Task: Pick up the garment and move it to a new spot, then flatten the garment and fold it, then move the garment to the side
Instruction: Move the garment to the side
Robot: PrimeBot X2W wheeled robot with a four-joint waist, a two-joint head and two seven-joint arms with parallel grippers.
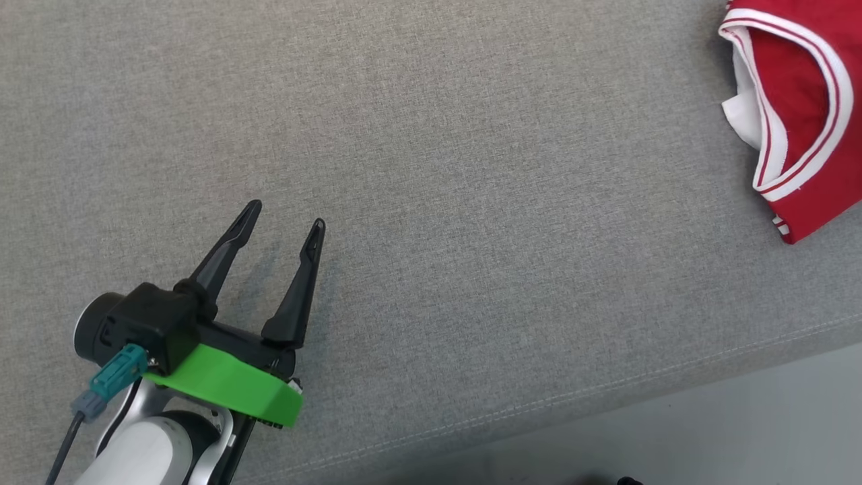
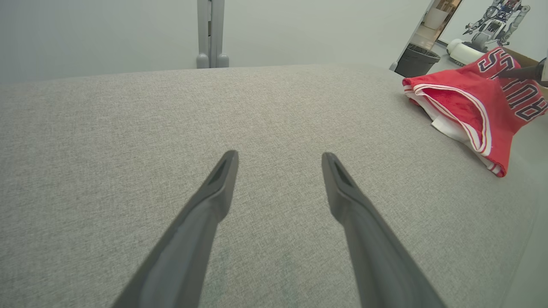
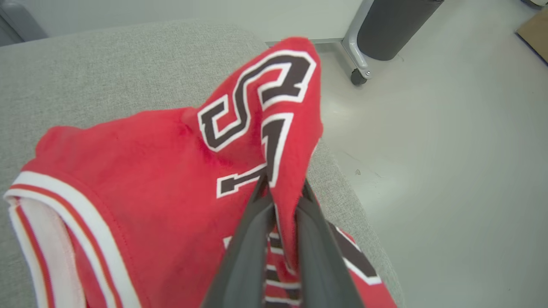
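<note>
The garment (image 1: pixel 801 114) is a red jersey with white-and-red trim and dark lettering, lying bunched at the far right of the grey cushion (image 1: pixel 431 168). My right gripper (image 3: pixel 283 188) is shut on a raised fold of the garment (image 3: pixel 171 179), pinching the lettered cloth and lifting it into a peak. In the left wrist view the garment (image 2: pixel 471 102) sits at the right, with a dark fingertip (image 2: pixel 520 73) of the right gripper touching its top. Far from it, my left gripper (image 1: pixel 286 215) hovers open over bare cushion at the lower left, its fingers (image 2: pixel 216 188) wide apart and empty.
The cushion's seamed front edge (image 1: pixel 606 391) runs along the lower right, with pale floor (image 1: pixel 741 431) beyond it. A dark bin (image 3: pixel 394 25) beside a wheeled frame stands on the floor past the cushion's end. A grey post (image 2: pixel 210 34) rises behind the cushion.
</note>
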